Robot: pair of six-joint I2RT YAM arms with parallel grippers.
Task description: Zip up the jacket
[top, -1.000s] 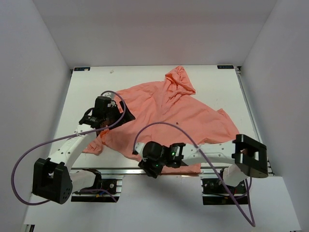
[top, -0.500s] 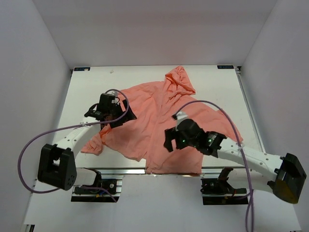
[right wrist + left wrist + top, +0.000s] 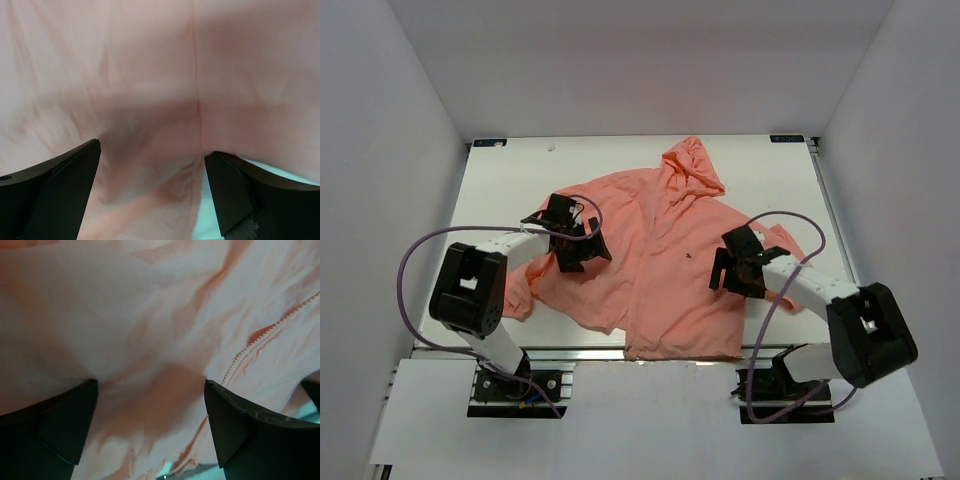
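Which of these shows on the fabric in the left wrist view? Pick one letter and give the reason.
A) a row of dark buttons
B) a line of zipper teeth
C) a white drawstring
B: a line of zipper teeth runs diagonally across the pink jacket beneath the open left end effector; no buttons or drawstring show.
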